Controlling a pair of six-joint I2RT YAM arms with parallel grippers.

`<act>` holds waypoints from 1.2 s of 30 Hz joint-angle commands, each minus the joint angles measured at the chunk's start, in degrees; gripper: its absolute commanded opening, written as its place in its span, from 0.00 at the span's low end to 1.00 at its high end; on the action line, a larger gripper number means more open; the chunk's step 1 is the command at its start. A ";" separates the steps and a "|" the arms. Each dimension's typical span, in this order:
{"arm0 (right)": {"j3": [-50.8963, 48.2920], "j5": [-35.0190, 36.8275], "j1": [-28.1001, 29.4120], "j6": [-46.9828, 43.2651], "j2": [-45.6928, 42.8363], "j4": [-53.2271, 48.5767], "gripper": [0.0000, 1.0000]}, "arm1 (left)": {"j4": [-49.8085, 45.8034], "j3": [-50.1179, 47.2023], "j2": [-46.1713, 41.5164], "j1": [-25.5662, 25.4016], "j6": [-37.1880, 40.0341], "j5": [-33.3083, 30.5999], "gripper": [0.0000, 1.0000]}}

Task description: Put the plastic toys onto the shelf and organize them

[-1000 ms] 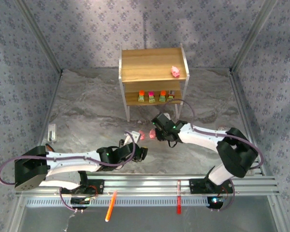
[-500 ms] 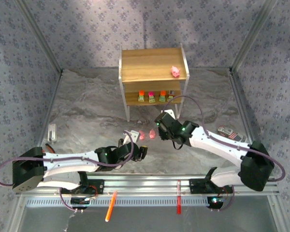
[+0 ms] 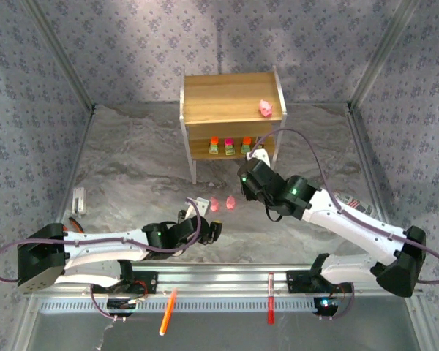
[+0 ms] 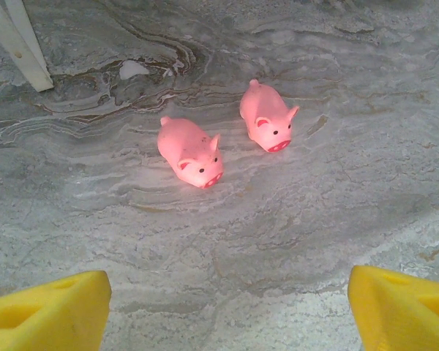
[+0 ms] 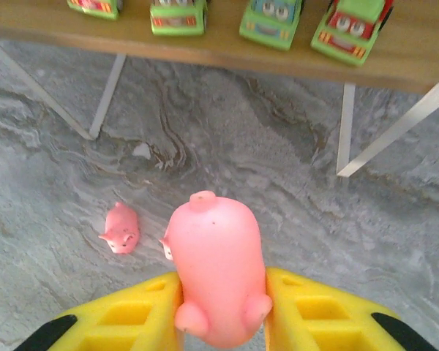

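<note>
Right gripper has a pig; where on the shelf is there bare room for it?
Top board: bare across its left and middle, with one pig by its right edge. That is probably the best spot for the held pig. Lower board: crowded, four blocky toys in a row along it, only narrow gaps between.

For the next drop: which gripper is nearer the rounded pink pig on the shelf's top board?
Right. The right gripper, shut on another pink pig, is just in front of the shelf holding that pig; the left gripper is farther from the shelf.
</note>
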 commanded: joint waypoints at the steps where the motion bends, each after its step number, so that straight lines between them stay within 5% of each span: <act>1: 4.72 3.39 0.54 -2.53 -1.22 -3.22 0.32 | 0.10 0.57 0.39 0.34 0.31 -1.29 0.84; 18: 21.92 7.33 -1.47 -11.08 2.55 -4.74 0.32 | 1.28 1.74 4.21 0.27 0.47 -0.41 0.84; 36: 39.98 2.17 -10.27 -15.84 16.56 -6.06 0.32 | 1.64 -0.16 2.60 0.28 -0.30 -1.20 0.85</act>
